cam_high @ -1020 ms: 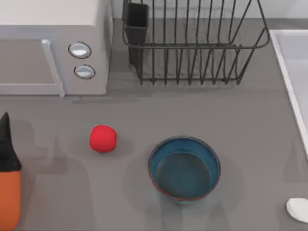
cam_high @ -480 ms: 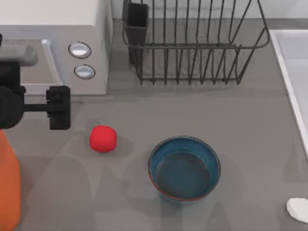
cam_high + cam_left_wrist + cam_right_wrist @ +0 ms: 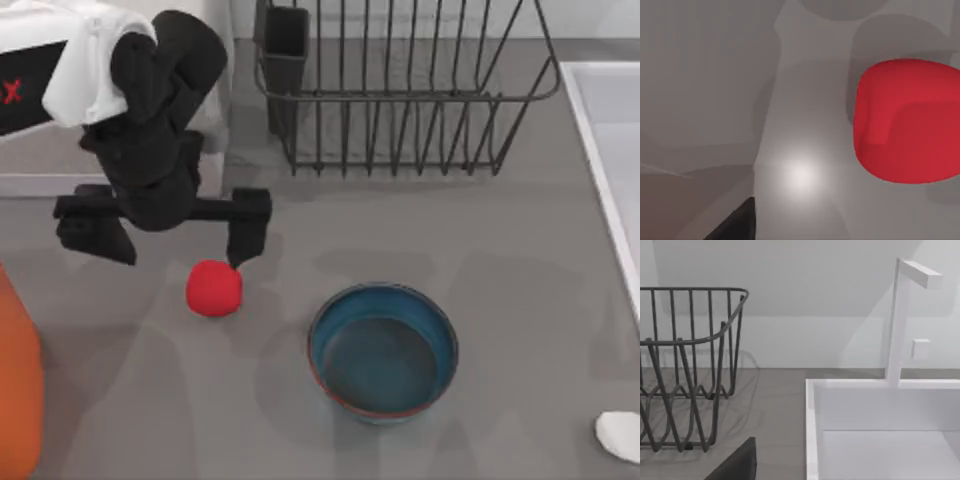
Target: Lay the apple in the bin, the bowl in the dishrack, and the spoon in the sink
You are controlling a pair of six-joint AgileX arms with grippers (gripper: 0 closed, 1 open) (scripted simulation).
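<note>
The red apple (image 3: 214, 288) lies on the grey table left of centre, and it looms close in the left wrist view (image 3: 907, 122). My left gripper (image 3: 170, 245) hovers open just behind it, jaws spread wide, with one fingertip (image 3: 243, 250) by the apple's upper right. The teal bowl (image 3: 383, 350) stands upright to the right of the apple. A slice of the orange bin (image 3: 18, 390) sits at the left edge. The black wire dishrack (image 3: 400, 90) (image 3: 690, 365) is at the back. The pale sink (image 3: 600, 150) (image 3: 880, 410) runs along the right, and the white spoon (image 3: 620, 435) lies at the bottom right.
The white microwave (image 3: 30, 160) stands at the back left, partly behind my left arm. A dark utensil cup (image 3: 285, 45) sits at the dishrack's left corner. A white faucet (image 3: 900, 315) rises behind the sink. My right arm is parked near the dishrack and sink.
My left arm has swung in from the left edge over the microwave's front. Its open gripper now sits just behind the apple. Apple, bowl and spoon have not moved.
</note>
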